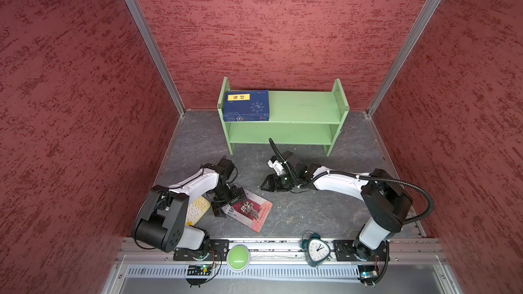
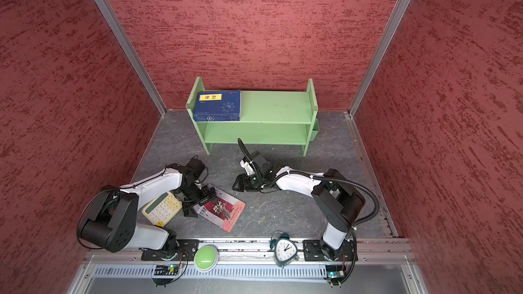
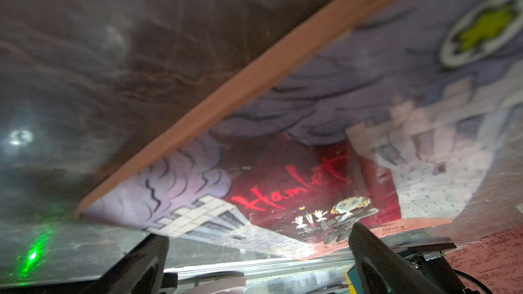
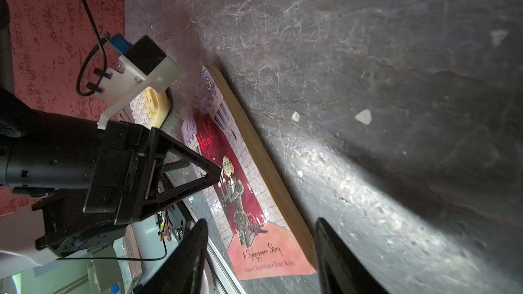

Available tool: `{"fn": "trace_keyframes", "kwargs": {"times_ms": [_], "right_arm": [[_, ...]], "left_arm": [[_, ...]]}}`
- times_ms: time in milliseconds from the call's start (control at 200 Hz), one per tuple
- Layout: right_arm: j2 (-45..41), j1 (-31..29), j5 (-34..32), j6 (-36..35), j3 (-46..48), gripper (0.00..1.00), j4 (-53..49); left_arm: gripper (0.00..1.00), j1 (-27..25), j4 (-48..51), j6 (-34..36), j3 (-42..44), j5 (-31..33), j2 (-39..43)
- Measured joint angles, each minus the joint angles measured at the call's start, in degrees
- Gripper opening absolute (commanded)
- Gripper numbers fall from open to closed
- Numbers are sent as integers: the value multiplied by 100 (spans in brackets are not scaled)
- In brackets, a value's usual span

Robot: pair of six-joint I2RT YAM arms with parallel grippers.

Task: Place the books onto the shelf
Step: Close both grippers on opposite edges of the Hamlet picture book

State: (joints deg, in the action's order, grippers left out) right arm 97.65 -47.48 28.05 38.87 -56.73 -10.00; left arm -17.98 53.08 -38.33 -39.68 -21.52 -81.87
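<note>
— two tiers on that green shelf point(image 1: 305, 106); anything up there?
— blue books point(image 1: 246, 106) flat at the top tier's left end. red book point(image 1: 256, 214) on the table point(image 1: 311, 216), left claw point(image 1: 229, 206) wide over its corner, right claw point(image 1: 264, 184) half open, empty, nearby.

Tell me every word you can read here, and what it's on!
"Hamlet": red book cover.
"A Shakespeare Story": same cover.
"ANDREW MATTHEWS • TONY ROSS": same cover.
"易经": yellow label on the navy book on the shelf.
Numerals on the clock and calculator keys: too small to read.
</note>
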Motion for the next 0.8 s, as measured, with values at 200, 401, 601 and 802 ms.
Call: {"fn": "trace_keyframes", "kwargs": {"times_ms": [200, 401, 601, 802], "right_arm": [[44, 9, -13, 20, 0, 61, -7], [94, 83, -133, 81, 0, 61, -66], [94, 256, -229, 221, 87, 62, -61], [96, 308, -98, 273, 140, 62, -55]], "left_arm": [[99, -4, -249, -52, -76, -181, -63], [99, -22, -870, -55, -293, -393, -225], [99, -33, -1462, 162, -483, -428, -376], [99, 0, -1543, 302, -127, -619, -31]]}}
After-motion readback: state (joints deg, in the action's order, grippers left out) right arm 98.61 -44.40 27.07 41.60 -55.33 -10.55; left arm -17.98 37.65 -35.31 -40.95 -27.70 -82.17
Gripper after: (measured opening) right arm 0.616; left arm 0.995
